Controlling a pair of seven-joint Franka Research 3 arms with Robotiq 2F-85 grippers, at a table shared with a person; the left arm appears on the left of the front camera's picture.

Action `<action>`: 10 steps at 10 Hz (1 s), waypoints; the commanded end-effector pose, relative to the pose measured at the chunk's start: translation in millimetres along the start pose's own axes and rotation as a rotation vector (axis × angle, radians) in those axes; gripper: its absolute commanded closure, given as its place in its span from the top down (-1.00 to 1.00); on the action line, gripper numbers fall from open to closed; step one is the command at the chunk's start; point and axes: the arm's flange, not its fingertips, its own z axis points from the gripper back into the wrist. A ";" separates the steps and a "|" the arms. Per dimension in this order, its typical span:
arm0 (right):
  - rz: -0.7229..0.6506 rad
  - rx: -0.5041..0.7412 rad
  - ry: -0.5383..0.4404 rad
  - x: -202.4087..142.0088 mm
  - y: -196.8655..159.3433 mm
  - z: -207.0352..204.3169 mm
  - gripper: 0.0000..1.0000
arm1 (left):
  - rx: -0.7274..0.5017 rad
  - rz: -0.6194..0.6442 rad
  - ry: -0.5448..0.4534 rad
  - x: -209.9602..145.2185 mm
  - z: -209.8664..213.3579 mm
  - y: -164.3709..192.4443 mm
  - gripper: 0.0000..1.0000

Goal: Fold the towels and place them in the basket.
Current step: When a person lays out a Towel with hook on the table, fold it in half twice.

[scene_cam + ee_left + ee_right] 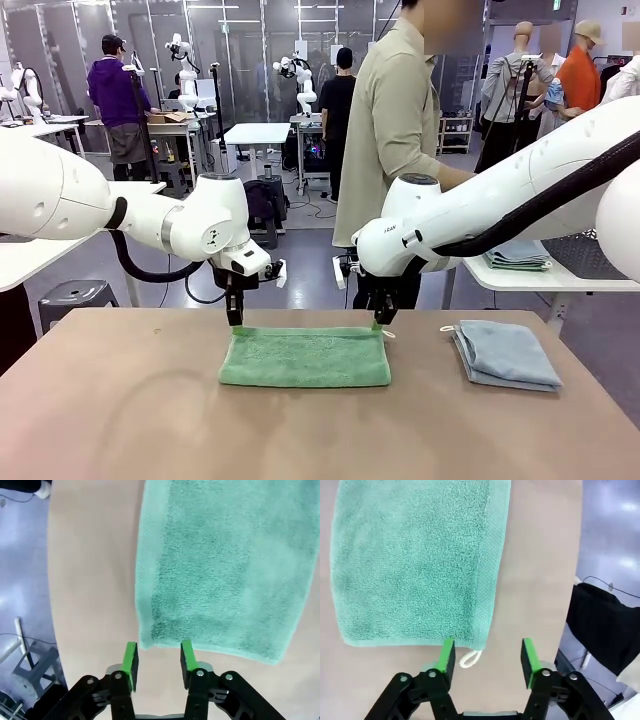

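Mint towel [305, 357], seemingly folded, arm lettering [390, 229] illegible

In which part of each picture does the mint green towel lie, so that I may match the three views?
Front view: green towel flat on the table, far corners under left gripper and right gripper.
Left wrist view: upper right, a corner at the left gripper.
Right wrist view: upper left, above the right gripper.
Shared landmark: the towel's far edge, nearest the grippers everywhere.

Left hand [158, 649] and right hand [488, 651] point down, fingers parted
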 end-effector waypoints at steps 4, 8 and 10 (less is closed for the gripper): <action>-0.178 0.081 -0.087 29.3 66.7 103.9 0.64 | -0.045 -0.113 -0.185 -56.1 89.5 -54.4 0.81; -0.748 -0.072 -0.123 45.7 116.1 176.4 0.64 | -0.029 -0.165 -0.355 -110.2 139.2 -88.0 0.81; -1.078 0.076 -0.110 11.2 127.9 172.4 0.64 | -0.011 -0.137 -0.421 -136.2 133.7 -92.2 0.81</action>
